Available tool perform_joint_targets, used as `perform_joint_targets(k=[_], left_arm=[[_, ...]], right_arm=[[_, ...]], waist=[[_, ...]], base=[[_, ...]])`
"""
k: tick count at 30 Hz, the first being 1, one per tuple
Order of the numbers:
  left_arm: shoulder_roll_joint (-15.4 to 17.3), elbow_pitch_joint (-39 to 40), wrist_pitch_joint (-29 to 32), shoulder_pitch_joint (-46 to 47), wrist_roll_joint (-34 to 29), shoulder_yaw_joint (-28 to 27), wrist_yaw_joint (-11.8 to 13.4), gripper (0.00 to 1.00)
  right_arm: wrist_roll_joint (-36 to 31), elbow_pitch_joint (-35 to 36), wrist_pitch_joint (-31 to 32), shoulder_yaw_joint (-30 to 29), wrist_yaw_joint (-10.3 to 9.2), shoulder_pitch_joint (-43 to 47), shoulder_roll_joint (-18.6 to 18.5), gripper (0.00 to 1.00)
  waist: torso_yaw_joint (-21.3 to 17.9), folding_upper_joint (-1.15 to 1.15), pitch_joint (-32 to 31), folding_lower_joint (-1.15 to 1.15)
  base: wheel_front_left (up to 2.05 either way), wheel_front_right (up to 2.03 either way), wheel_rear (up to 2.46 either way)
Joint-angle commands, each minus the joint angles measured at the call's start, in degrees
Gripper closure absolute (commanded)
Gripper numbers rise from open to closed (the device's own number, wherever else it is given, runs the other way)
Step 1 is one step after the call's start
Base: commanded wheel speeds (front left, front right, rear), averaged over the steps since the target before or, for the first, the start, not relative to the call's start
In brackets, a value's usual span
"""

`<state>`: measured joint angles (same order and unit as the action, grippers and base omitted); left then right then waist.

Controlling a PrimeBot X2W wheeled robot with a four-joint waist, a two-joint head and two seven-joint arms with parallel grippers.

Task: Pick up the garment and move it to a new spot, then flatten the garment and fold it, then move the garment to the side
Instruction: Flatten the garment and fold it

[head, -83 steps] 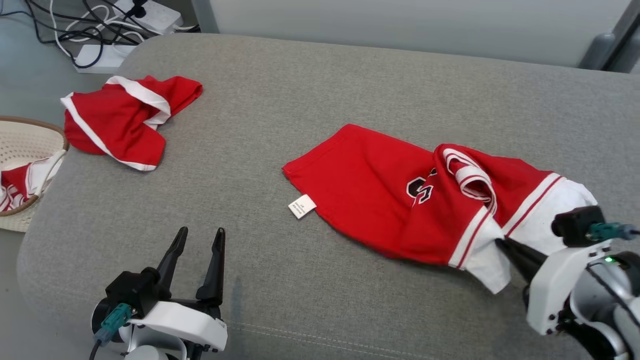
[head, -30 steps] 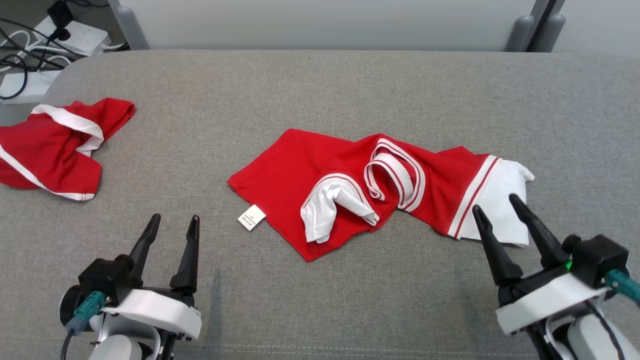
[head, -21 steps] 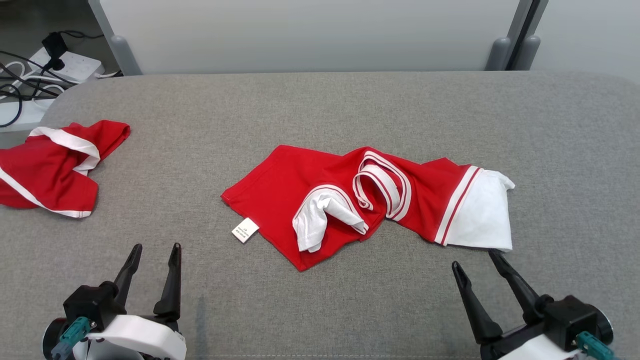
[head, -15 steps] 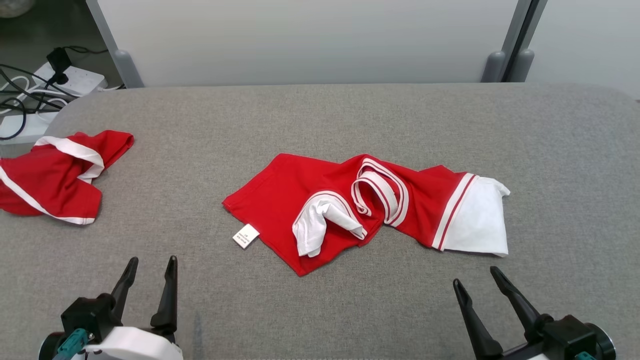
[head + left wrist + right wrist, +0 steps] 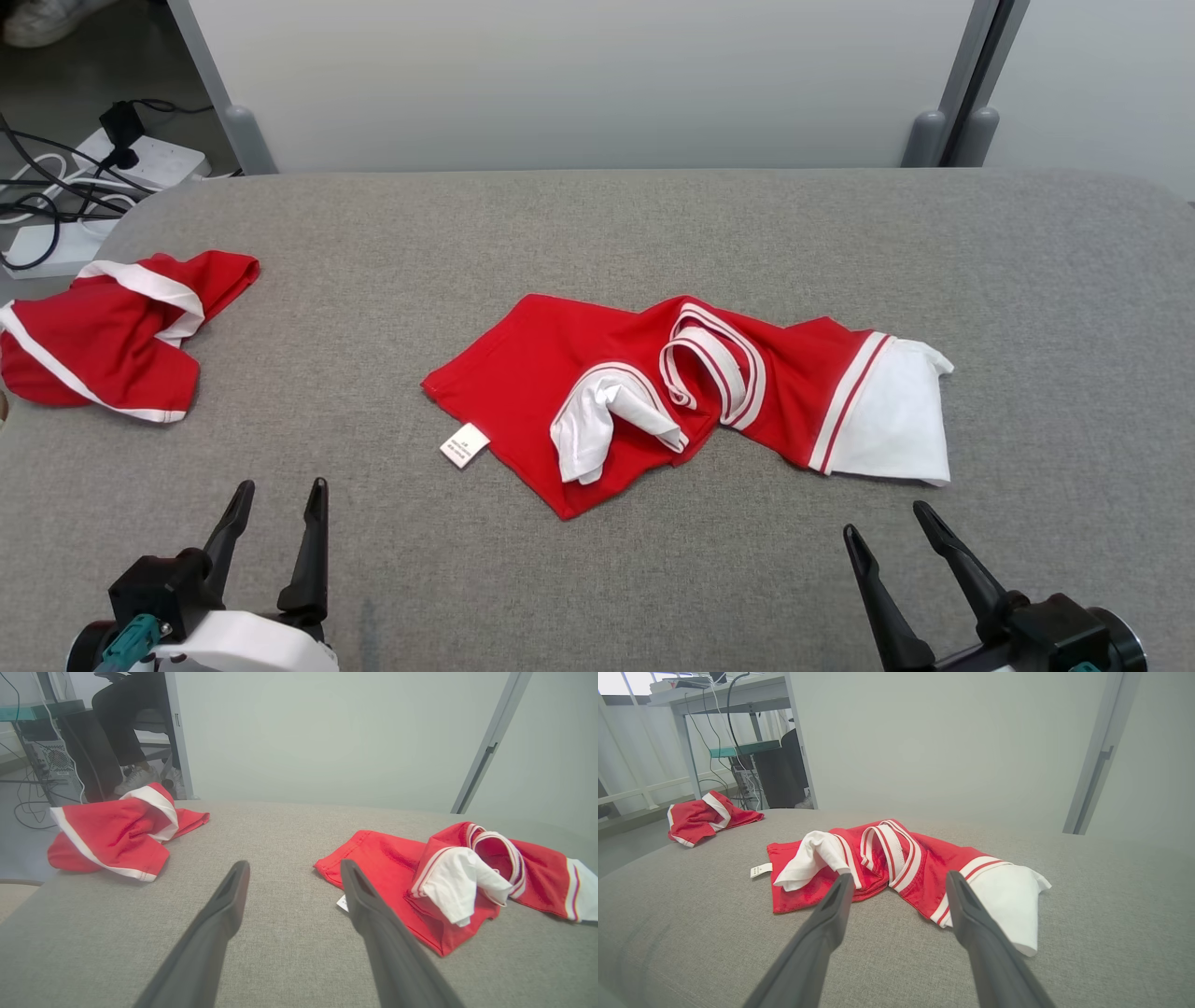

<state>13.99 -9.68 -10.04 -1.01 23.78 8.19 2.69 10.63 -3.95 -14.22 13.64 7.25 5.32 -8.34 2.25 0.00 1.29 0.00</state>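
Right end effector (image 5: 885, 519) withdrawn from garment (image 5: 532, 373), spread, apparently not touching.

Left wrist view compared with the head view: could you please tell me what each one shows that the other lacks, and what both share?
Left wrist view, not the head view: a seated person's legs in dark trousers and what looks like a computer tower beyond the surface. Head view, not the left wrist view: the open right gripper and white power strips. Both: the crumpled red-and-white garment, a second red garment at the left, the grey padded surface and the open left gripper.
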Motion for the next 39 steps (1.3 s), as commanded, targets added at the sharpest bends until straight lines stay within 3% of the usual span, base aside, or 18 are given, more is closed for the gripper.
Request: perform_joint_targets(k=[1, 8, 14, 26, 39], left_arm=[[1.5, 1.7, 0.1, 1.1, 0.3, -2.1, 0.8, 0.0], [1.8, 2.4, 0.6, 1.4, 0.5, -1.8, 0.9, 0.0], [2.3, 1.4, 2.7, 5.7, 0.6, 0.5, -1.5, 0.0], [1.9, -12.0, 11.8, 22.1, 5.7, 4.0, -8.0, 0.0], [0.8, -24.7, 12.4, 34.4, 11.1, 7.8, -10.1, 0.0]], right_arm=[[0.0, 2.0, -0.8, 1.0, 0.24, -0.6, -0.3, 0.0], [0.2, 2.3, -0.8, 1.0, 0.24, -0.8, 0.1, 0.0], [-0.3, 0.9, -0.8, 1.7, 0.24, -3.8, -0.1, 0.0], [-3.4, -10.9, 0.0, 13.5, 0.24, -20.7, -0.8, 0.0], [-3.9, -22.6, -0.6, 23.6, 0.24, -34.0, 0.7, 0.0]], waist=[[0.0, 0.0, -0.1, 0.0], [-0.2, 0.0, 0.3, 0.0], [-0.8, 0.0, 2.6, 0.0], [-1.8, 0.0, 12.8, 0.0], [-0.3, 0.0, 19.1, 0.0]], base=[[0.0, 0.0, 0.0], [0.0, 0.0, 0.0], [0.0, 0.0, 0.0], [0.0, 0.0, 0.0], [0.0, 0.0, 0.0]])
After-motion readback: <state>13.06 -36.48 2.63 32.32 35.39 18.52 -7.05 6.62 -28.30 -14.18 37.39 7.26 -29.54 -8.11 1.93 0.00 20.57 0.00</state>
